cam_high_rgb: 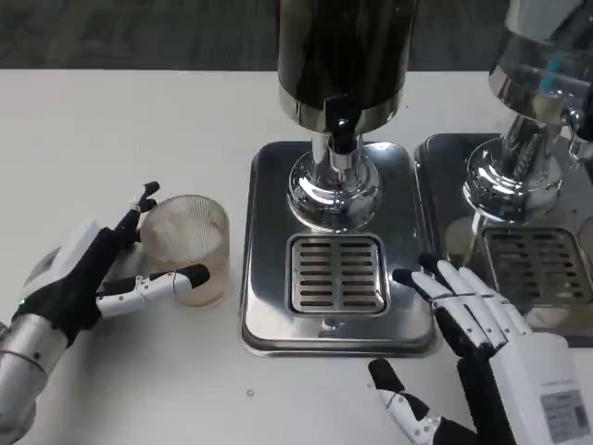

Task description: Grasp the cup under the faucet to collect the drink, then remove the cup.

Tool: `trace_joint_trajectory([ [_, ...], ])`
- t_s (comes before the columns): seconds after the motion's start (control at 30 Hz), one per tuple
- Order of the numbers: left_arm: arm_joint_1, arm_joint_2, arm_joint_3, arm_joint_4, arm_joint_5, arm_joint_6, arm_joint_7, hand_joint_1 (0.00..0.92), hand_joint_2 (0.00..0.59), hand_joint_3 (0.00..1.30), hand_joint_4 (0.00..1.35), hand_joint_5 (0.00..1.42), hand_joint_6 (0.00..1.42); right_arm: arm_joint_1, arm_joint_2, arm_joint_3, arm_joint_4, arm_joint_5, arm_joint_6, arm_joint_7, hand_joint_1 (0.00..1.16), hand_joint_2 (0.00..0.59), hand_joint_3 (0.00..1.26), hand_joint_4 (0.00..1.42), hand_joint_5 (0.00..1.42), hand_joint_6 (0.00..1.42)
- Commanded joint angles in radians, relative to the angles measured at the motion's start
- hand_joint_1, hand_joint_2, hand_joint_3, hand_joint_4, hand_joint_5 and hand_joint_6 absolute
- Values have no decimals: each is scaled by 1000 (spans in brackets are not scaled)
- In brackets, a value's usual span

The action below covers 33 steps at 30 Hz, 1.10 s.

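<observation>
Closing around the cup [187,246], the left hand [88,273] is seen with fingers spread on both sides of the ribbed wall, so a side grasp is being set up; whether firm contact is made cannot be told. The cup is stood on the table [139,120], just left of the drip tray [338,278], not under the faucet [341,130]. The right hand [473,320] is held open, empty, beside the tray's right edge, presumably kept clear.

Ribbed translucent cup [187,243] upright on table, left of faucet [342,132].
</observation>
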Motion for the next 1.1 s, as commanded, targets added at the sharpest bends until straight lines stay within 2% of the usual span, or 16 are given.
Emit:
trace_joint_trajectory([
  [0.03,-18,-30,-6,20,-19,-15,-21,276,33,57,97,269,252,1,-1,1,6,7,2,-4,479,347,266,149,158,234],
  [0.47,-41,-78,-36,31,0,-3,-15,281,54,92,149,314,289,13,-1,-1,-2,18,-2,-5,479,347,272,151,169,250],
  [0.63,-47,-81,-50,33,6,16,5,318,75,107,167,330,307,11,-3,-2,-2,29,-10,-6,479,347,272,151,173,276],
  [0.8,-46,-78,-62,30,14,20,36,355,72,109,174,341,310,9,-4,-1,-2,32,-12,-7,480,348,272,151,173,279],
  [1.1,-42,-78,-68,29,20,16,74,369,81,155,220,390,363,1,-6,-1,8,45,-16,-7,488,354,272,154,183,297],
])
